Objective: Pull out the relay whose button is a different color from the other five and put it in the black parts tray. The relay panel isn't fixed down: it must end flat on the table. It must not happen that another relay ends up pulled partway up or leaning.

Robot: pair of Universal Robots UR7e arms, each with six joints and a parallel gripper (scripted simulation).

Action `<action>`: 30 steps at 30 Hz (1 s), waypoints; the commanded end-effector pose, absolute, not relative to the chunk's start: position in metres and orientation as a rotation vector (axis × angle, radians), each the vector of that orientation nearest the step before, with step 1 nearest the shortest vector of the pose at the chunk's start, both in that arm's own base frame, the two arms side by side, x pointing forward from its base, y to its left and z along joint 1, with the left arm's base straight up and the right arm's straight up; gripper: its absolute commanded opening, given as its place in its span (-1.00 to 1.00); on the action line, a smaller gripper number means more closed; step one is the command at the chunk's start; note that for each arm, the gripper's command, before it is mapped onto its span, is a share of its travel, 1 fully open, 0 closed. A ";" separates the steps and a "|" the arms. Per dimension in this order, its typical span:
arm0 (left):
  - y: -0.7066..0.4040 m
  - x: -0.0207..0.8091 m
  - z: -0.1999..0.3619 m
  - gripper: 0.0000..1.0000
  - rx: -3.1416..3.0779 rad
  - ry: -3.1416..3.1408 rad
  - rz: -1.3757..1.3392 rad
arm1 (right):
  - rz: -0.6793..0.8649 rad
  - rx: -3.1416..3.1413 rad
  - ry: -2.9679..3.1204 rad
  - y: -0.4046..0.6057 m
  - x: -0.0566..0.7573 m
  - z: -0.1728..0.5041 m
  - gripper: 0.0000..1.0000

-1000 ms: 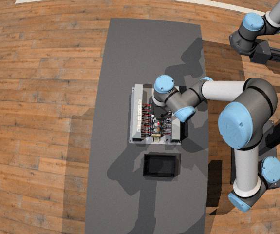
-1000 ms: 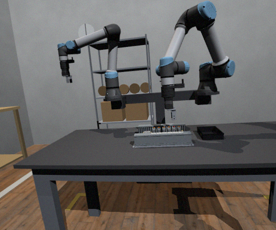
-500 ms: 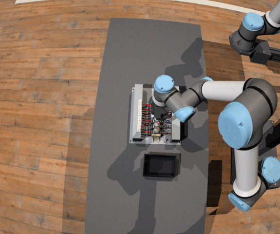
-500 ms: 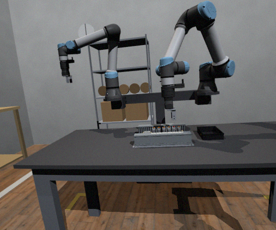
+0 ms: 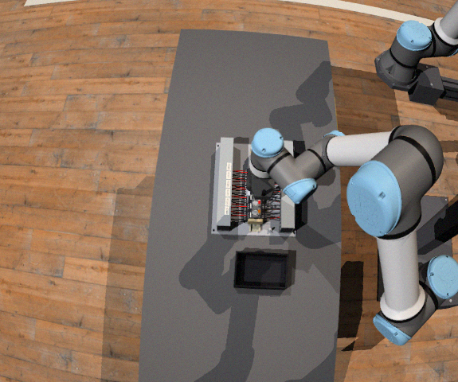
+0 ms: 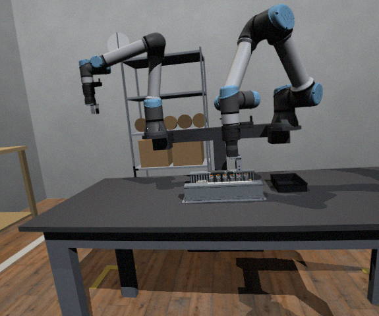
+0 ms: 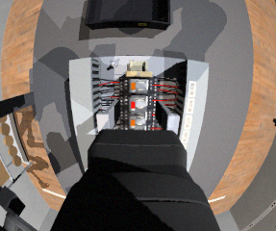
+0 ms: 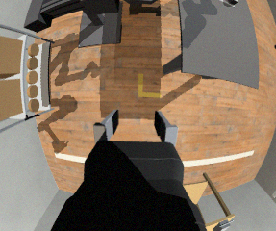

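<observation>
The relay panel (image 5: 214, 185) (image 6: 223, 193) (image 7: 202, 96) lies flat on the table, with its relays in a row between two grey ducts. The red-button relay (image 5: 256, 202) (image 6: 238, 175) (image 7: 138, 104) is second from the tray end; the other visible buttons are orange. No relay looks raised or leaning, though my left arm hides part of the row from above. My left gripper (image 6: 238, 169) (image 7: 138, 108) is open, fingers pointing down on either side of the red-button relay, around its height or just above. My right gripper (image 6: 95, 110) (image 8: 137, 117) is open and empty, high off the table's end.
The black parts tray (image 5: 260, 287) (image 6: 290, 186) (image 7: 128, 20) is empty and stands beyond the panel's end. A beige end block (image 5: 256, 222) (image 7: 138, 73) sits beside the last orange-button relay (image 7: 138, 87). Another orange-button relay (image 7: 138, 121) is on the other side. Red and black wires run to both ducts.
</observation>
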State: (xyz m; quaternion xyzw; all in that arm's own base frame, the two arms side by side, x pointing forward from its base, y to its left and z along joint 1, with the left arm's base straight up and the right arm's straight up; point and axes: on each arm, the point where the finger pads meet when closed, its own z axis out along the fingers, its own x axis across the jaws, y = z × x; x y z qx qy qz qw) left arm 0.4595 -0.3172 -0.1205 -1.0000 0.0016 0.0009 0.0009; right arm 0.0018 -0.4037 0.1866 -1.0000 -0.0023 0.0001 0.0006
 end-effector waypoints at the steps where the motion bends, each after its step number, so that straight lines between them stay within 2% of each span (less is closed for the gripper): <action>1: -0.318 0.460 -0.127 0.97 -3.142 0.005 0.000 | 0.000 -3.142 -0.007 -0.404 0.002 0.187 1.00; 30: -0.318 0.460 -0.134 0.97 -3.142 0.005 0.000 | 0.000 -3.142 -0.007 -0.404 0.002 0.187 1.00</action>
